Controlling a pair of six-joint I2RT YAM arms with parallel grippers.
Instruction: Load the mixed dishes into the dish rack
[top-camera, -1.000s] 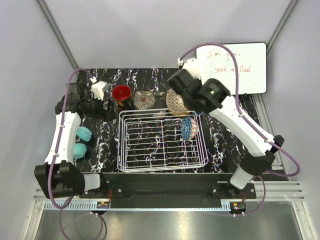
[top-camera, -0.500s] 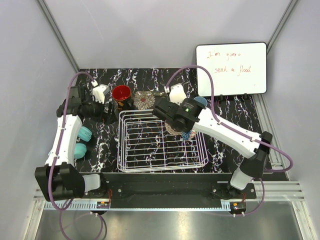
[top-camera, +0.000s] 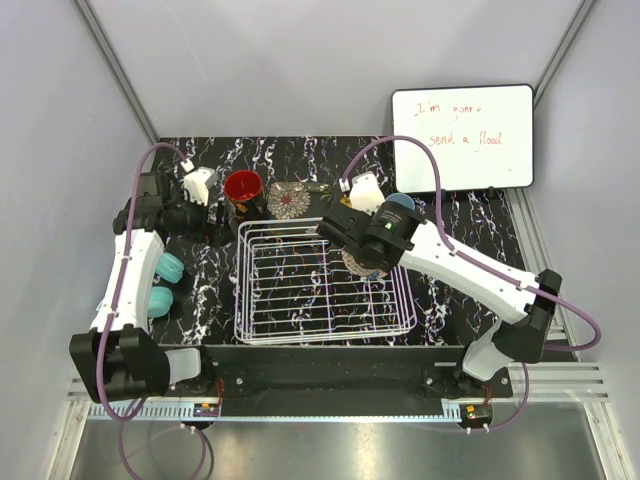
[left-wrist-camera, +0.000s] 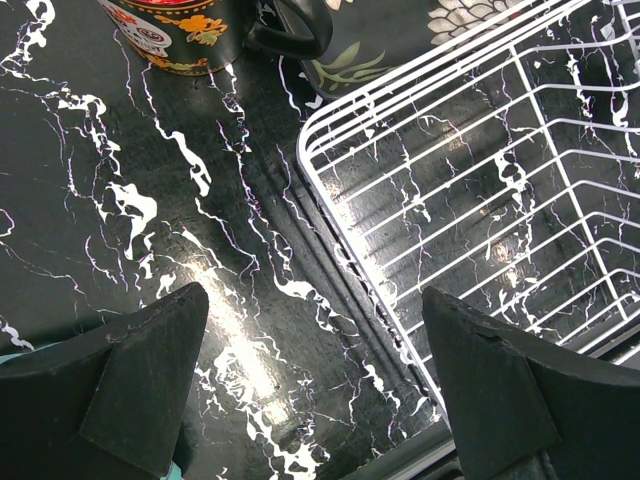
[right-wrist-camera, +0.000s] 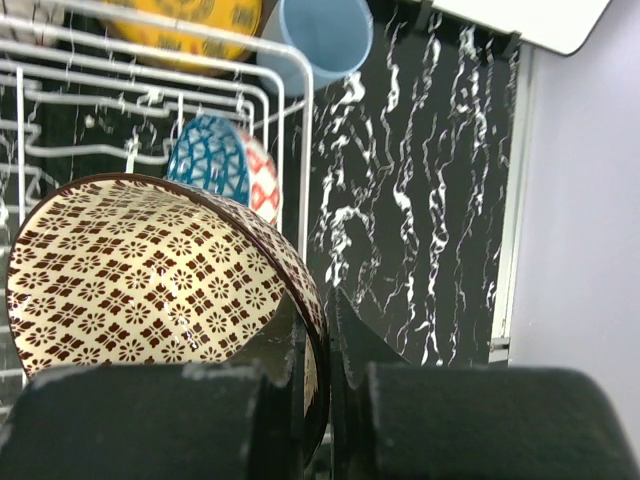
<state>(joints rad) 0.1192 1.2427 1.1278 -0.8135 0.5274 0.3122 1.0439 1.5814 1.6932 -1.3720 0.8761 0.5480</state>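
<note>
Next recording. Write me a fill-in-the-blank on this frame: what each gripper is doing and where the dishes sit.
1. The right gripper grips the beige-brown bowl by its ____.
2. The blue bowl stands on edge ____ the dish rack.
3. The left gripper is ____ and holds nothing.
4. The red mug stands ____ the dish rack, on the table.
Missing words: rim; inside; open; outside.

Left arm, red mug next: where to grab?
Red mug: I'd pinch the rim from straight above, straddling the wall. It stands upright, mouth open; the handle juts toward the saucer, so take the side away from it.
</note>
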